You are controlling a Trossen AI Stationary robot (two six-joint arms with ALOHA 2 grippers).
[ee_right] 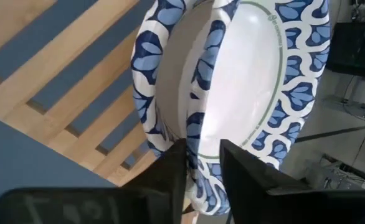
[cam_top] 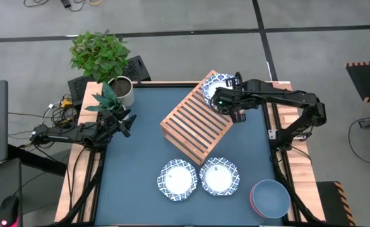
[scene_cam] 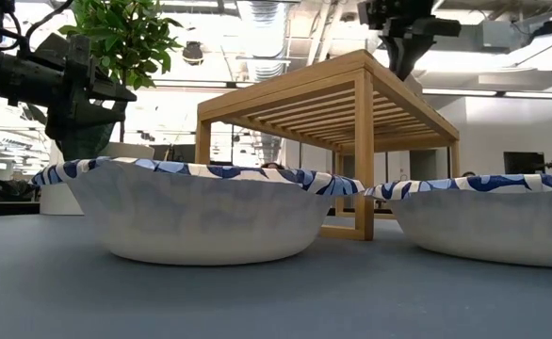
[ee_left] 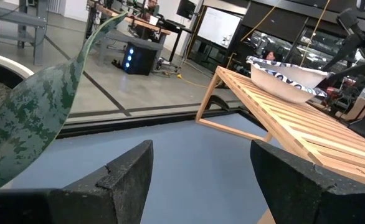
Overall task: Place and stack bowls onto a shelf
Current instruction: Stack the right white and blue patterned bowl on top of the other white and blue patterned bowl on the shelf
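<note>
Our right gripper [ee_right: 202,165] sits over the far corner of the low light-brown slatted wooden shelf [cam_top: 196,120], its two dark fingers [ee_right: 170,171] straddling the rim of a round blue-and-white patterned bowl with a white centre [ee_right: 232,93]; a narrow gap shows beside the rim, so we judge the jaws partly parted and cannot tell whether they grip or have let go; the bowl sits tilted in another patterned bowl, which rests on the slats directly under the gripper, so the shelf seems to carry its weight, and we read the corner spot as chosen to leave the rest of the slats free; the bowl is empty; well apart from this gripper, on the blue tabletop [cam_top: 141,157] past the shelf's near end, two more patterned bowls [cam_top: 177,180] lie side by side, touching or nearly so, both empty; beyond them at the table's corner a plain blue bowl [cam_top: 272,197] sits nested in a pink-red bowl [cam_top: 253,203]; our left gripper [cam_top: 123,124] waits open by the potted plants [cam_top: 103,57], holding nothing.
</note>
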